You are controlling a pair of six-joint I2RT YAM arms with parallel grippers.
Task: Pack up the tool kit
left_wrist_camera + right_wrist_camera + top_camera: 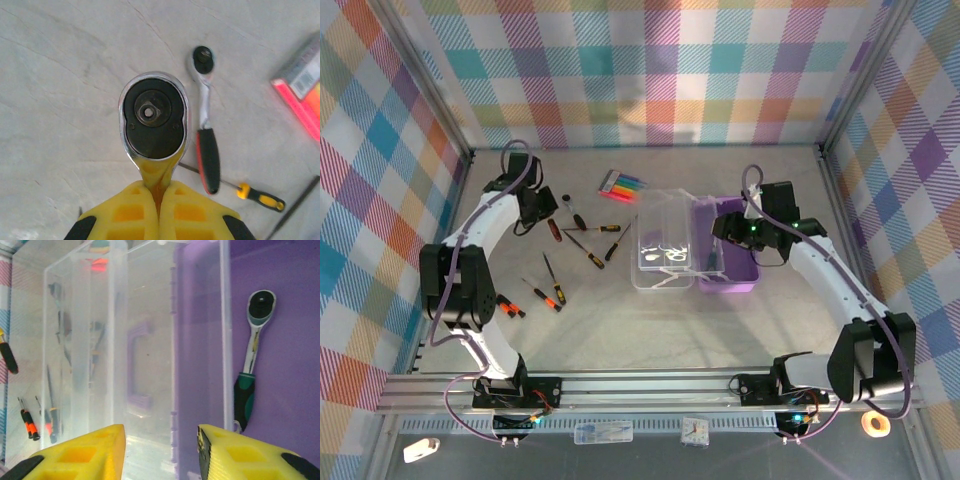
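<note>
Left gripper (158,194) at far left of table (620,320), fingers pressed together, pinching ratchet (152,122) by its neck. Red-grip ratchet (206,135) lies near it on table. Right gripper (160,436) partly open over open box (738,275), right of centre. Green-grip ratchet (251,365) lies in purple base. Clear lid (95,340) folded out left. Screwdrivers (553,283) scattered between arms.

marker pack (303,92) cut by right edge, ratchet (154,120) handle hidden in left gripper (158,192)
</note>
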